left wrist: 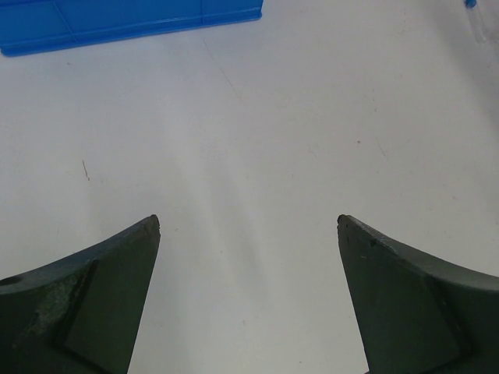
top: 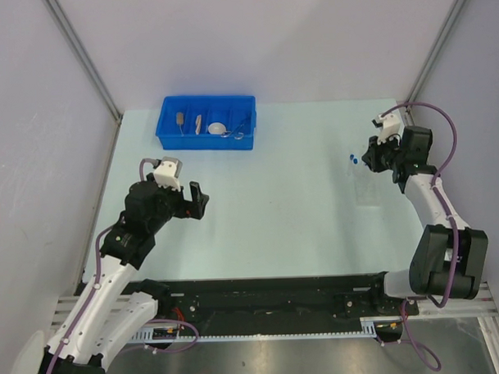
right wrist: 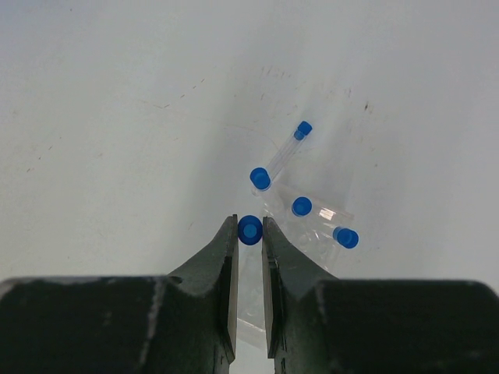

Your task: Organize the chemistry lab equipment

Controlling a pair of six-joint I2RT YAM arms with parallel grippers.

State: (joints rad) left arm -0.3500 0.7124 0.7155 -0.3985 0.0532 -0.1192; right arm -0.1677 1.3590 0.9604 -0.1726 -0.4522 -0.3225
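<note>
The right hand (right wrist: 249, 220) is closed on the blue cap of a clear tube (right wrist: 249, 231), which points cap-up between its two fingers, at the far right of the bench (top: 299, 193). Just beyond it, three other capped tubes (right wrist: 302, 206) stand cap-up in the clear plastic rack (right wrist: 321, 214), whose outline is hard to make out. A fifth tube (right wrist: 287, 148) shows lengthwise beside them.

The left hand (left wrist: 248, 220) hangs over bare bench with its fingers spread wide and nothing between them.

At the far left of the bench, the blue divided bin (top: 170, 134) holds two wooden-handled tools (top: 181, 118), a white round dish (top: 219, 128) and silver wire tongs (top: 238, 132), each in a separate compartment.
</note>
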